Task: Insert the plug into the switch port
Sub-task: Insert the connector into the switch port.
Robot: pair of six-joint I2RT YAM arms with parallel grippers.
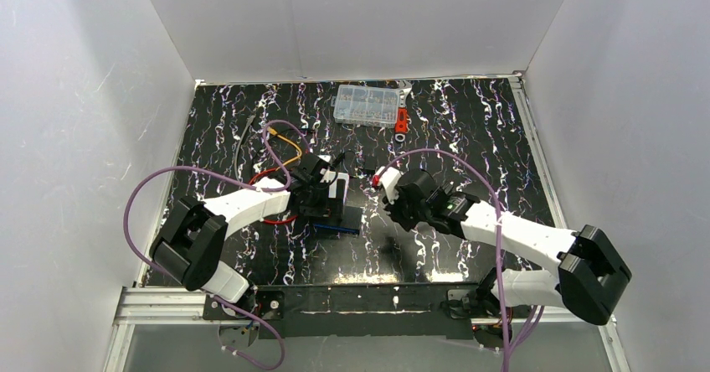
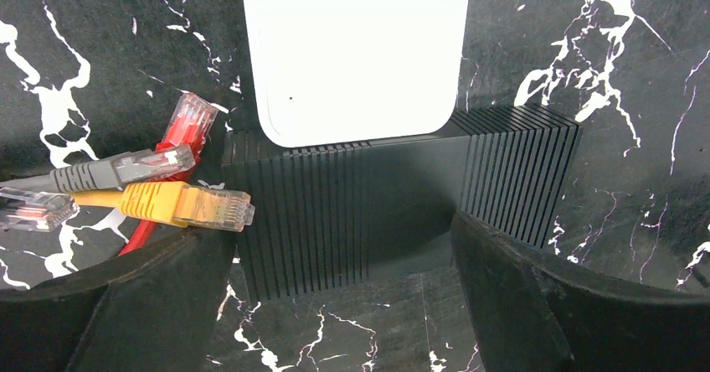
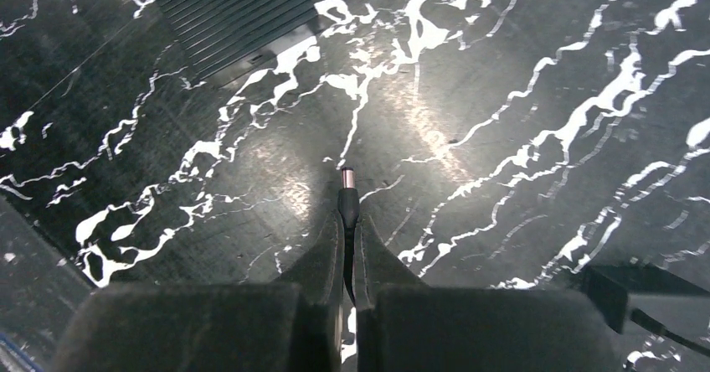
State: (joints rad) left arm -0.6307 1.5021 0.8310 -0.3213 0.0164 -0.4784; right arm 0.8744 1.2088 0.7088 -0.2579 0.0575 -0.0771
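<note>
1. Top external view. My left claw [image 1: 325, 200] sits over the flat black ribbed box with a blue near face [image 1: 343, 219], just left of the middle of the black, white-veined table [image 1: 469, 137]. The switch port is on that blue face, too small to make out here. My right claw [image 1: 385, 183] hangs just right of the box. A clear plastic compartment case [image 1: 366, 104] stands at the table's far edge, with a small red part [image 1: 402, 121] just beside it.

2. Left wrist view. My left claw [image 2: 339, 246] is spread wide, with its fingers [image 2: 126, 305] on either side of the black box's [image 2: 377, 213] near end, holding nothing. A white-grey rounded square box [image 2: 360, 54] overlaps the black box's far edge; on it or behind it, I cannot tell. A clear connector with a yellow-orange boot lies free on the table with its tip at the box's left edge. Beside it lie a grey-booted connector [image 2: 146, 167] and a red connector [image 2: 188, 121]. The port face is hidden in this view.

3. Right wrist view. My right claw [image 3: 347, 225] is pinched tight on the plug, a thin black barrel connector with a metal tip [image 3: 347, 194]. The tip sticks out past my fingertips over bare table. A corner of the black box [image 3: 234, 12] shows at upper left, well apart from it. A black block with a thin lead [image 3: 636, 292] lies at lower right.
</note>
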